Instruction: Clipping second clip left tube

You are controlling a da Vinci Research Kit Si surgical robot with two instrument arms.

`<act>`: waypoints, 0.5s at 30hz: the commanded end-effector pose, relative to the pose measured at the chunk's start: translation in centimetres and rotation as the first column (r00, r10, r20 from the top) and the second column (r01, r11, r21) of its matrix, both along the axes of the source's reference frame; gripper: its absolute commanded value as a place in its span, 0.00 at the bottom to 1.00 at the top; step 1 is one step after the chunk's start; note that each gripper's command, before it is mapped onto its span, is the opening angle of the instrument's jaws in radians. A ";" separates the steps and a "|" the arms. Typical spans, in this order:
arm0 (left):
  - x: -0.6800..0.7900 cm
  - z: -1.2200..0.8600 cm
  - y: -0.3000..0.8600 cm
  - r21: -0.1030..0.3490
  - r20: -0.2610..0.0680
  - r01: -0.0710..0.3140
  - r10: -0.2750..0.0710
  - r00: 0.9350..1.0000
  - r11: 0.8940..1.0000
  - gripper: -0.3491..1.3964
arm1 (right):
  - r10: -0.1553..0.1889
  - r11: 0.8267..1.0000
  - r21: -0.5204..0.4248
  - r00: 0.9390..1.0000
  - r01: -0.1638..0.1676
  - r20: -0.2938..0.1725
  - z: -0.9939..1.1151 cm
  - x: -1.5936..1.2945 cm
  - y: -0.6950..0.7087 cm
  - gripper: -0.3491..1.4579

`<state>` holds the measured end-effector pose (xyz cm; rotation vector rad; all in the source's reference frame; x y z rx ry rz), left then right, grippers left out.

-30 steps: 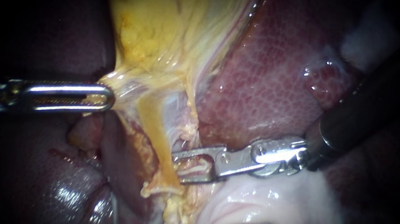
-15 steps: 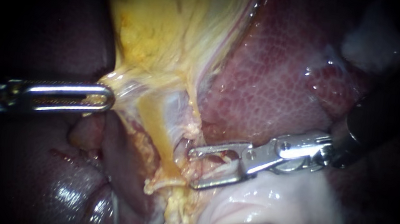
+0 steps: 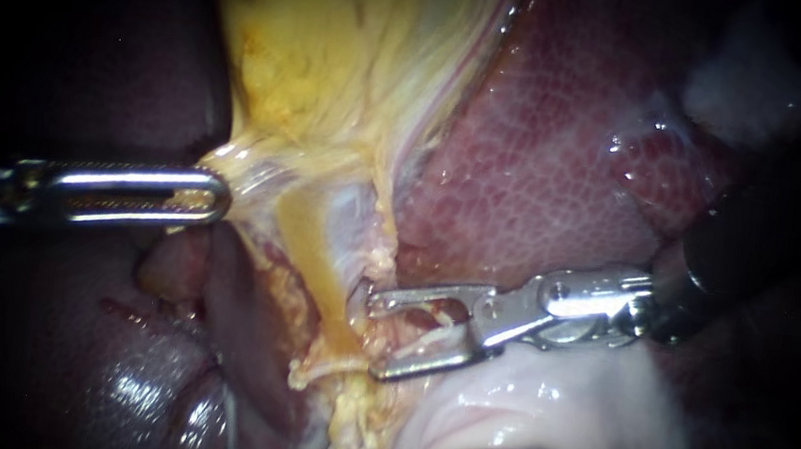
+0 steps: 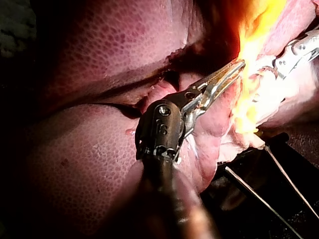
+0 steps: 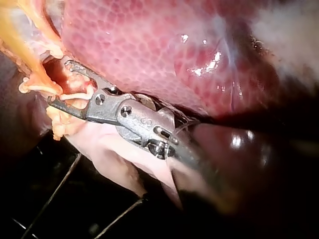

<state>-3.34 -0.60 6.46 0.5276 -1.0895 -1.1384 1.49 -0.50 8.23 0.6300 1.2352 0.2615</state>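
- Since a second ago, our right instrument (image 3: 376,334) has slid back a little to the right, and its pincer has spread wider.
- That pincer is wide open now. The two jaws stand far apart like a V and grip nothing.
- Pale and red bits lie between the jaws. We cannot tell if a clip is in there.
- The tube (image 3: 315,265) is the yellow strip that runs down from the gallbladder (image 3: 338,66).
- The open tips sit just to the right of the tube, near its lower part.
- Our left instrument (image 3: 217,199) has stayed where it was. Its pincer is closed tight on the bottom edge of the gallbladder.
- The liver (image 3: 547,171) is dark red and lies behind our right instrument.
- Soft white tissue (image 3: 540,412) lies under our right instrument.
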 end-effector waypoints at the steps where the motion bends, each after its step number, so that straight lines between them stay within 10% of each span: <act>1: 0.00 0.00 0.00 0.000 0.000 0.000 0.000 1.000 1.000 0.00 | 0.007 1.000 0.014 1.000 -0.007 0.001 0.03 0.03 -0.02 0.47; 15: -0.01 0.00 0.00 0.000 0.000 0.000 0.000 1.000 1.000 0.00 | 0.018 0.972 0.235 0.989 0.017 -0.145 -0.14 0.19 -0.12 0.47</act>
